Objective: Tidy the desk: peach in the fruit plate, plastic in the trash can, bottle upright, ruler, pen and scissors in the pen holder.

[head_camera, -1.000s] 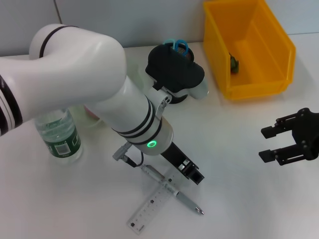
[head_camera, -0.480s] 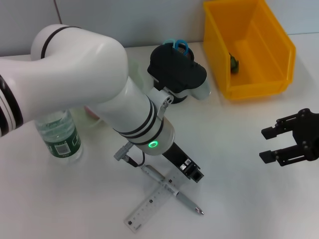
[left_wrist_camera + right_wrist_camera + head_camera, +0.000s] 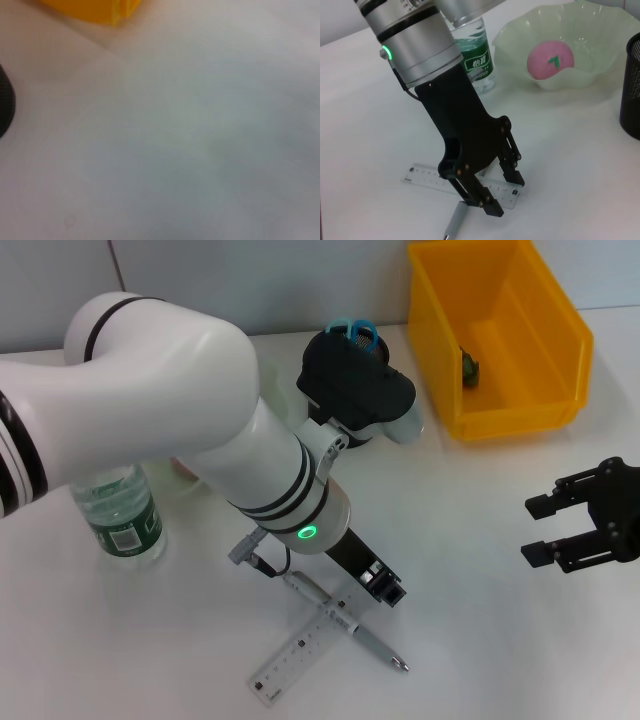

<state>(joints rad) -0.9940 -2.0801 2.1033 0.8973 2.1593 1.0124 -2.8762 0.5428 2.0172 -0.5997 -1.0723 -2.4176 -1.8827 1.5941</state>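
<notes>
The left gripper (image 3: 502,192), jaws apart, is hovering just above the ruler (image 3: 300,650) and pen (image 3: 345,622) (crossed, near edge); centring over one avoids snagging both. The right gripper (image 3: 568,532) is idling right, jaws apart.

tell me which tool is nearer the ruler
Left. The left tool is open just above the ruler where the pen lies across it, not yet gripping. The right tool is open too, off to the right, apart from it.
</notes>
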